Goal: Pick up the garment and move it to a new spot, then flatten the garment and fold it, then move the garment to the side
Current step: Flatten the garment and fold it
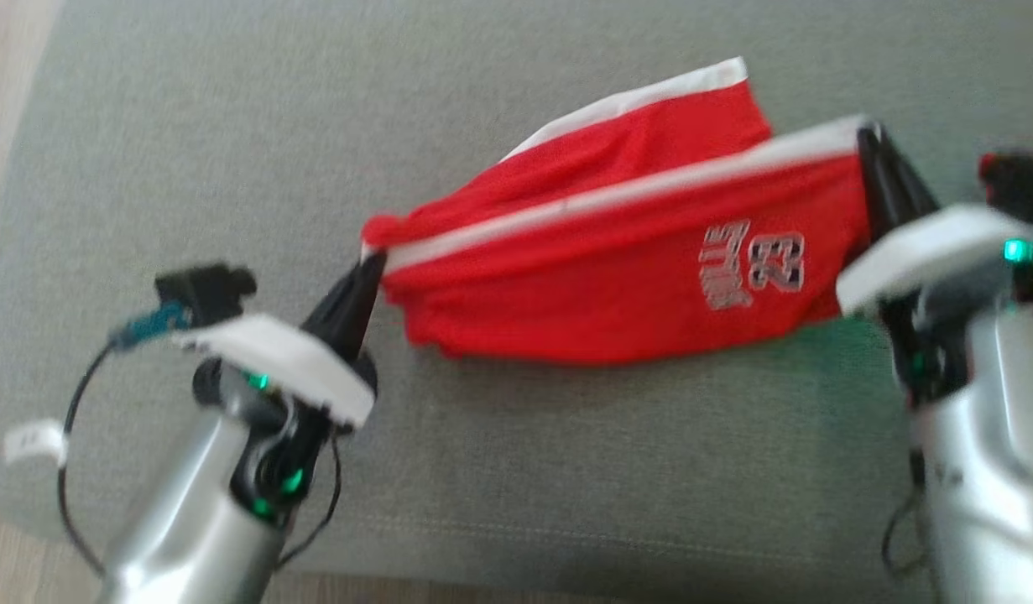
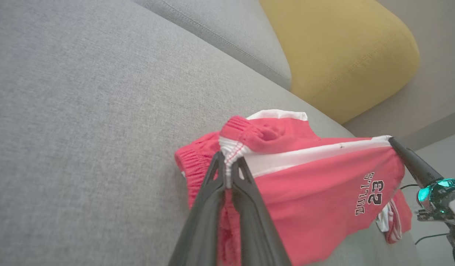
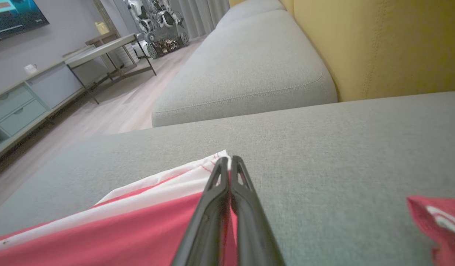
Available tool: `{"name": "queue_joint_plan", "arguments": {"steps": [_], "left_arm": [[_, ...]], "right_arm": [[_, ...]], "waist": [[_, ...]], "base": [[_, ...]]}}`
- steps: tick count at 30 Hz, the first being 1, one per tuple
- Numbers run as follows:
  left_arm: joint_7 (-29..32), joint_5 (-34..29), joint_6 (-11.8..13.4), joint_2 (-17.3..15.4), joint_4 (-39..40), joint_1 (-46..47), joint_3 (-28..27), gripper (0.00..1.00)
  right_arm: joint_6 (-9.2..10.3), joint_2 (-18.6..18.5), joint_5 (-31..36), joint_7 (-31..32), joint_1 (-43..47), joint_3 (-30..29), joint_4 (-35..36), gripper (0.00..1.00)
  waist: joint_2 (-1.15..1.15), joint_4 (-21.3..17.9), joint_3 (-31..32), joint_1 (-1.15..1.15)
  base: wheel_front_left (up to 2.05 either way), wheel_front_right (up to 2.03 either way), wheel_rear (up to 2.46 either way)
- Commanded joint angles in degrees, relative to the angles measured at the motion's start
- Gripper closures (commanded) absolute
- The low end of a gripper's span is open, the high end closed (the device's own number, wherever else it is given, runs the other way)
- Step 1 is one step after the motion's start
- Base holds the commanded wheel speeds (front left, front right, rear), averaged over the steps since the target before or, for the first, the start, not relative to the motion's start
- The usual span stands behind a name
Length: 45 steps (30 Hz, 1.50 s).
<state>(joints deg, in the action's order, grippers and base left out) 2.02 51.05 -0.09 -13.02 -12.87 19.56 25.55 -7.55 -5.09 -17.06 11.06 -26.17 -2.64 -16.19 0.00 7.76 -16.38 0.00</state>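
The left hand [image 1: 372,264] sits at the near left of the grey sofa seat [image 1: 231,126], its two dark fingers pressed together on the gathered elastic waistband [image 2: 242,131] of the red shorts [image 1: 617,285]; in the left wrist view the fingertips [image 2: 223,166] pinch the white-stitched end of the side stripe right where it meets the waistband. From that pinch the shorts run to the right and slightly farther away, pulled into a long band between the two hands; a white stripe [image 1: 608,197] follows the upper edge, and a grey "BULLS 23" print [image 1: 751,264] sits near the right end. A second leg with a white hem [image 1: 650,92] lies bunched behind on the far side; the lower red folds sag toward the seat, and whether they touch it I cannot tell. At the right, the right hand [image 1: 868,134] is clamped shut on the white-edged corner of the shorts; the right wrist view shows its fingers [image 3: 216,184] closed tight with cloth between them. A yellow back cushion [image 2: 342,55] stands at the far right of the sofa.
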Motion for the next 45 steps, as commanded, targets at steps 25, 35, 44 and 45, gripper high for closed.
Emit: {"name": "queue_joint_plan", "arguments": {"steps": [25,35,44,45], "left_arm": [[-8.9,1.7,-7.2,4.5,-25.8,19.0,0.5,0.00],[-16.8,-5.4,-3.7,1.9,-21.8,14.0,-1.9,0.00],[-17.0,-21.5,3.0,-0.2,-4.7,4.4,-9.3,0.00],[-17.0,-23.1,3.5,-0.2,-3.4,3.3,-9.6,0.00]], "right_arm": [[0.06,-1.9,-3.9,-22.7,-25.8,15.7,-34.3,0.00],[0.06,-1.6,2.3,-25.8,-19.8,14.6,-28.8,0.00],[0.06,0.2,7.7,-24.7,-6.9,9.1,-15.5,0.00],[0.06,0.4,8.0,-24.1,-5.5,8.8,-14.1,0.00]], "waist": [[0.00,2.4,-6.3,0.00],[0.00,0.1,-1.9,0.00],[0.00,-1.7,1.6,0.00],[0.00,-1.9,1.9,0.00]], "base": [[0.00,0.00,0.00],[0.00,0.00,0.00],[0.00,0.00,0.00],[0.00,0.00,0.00]]}}
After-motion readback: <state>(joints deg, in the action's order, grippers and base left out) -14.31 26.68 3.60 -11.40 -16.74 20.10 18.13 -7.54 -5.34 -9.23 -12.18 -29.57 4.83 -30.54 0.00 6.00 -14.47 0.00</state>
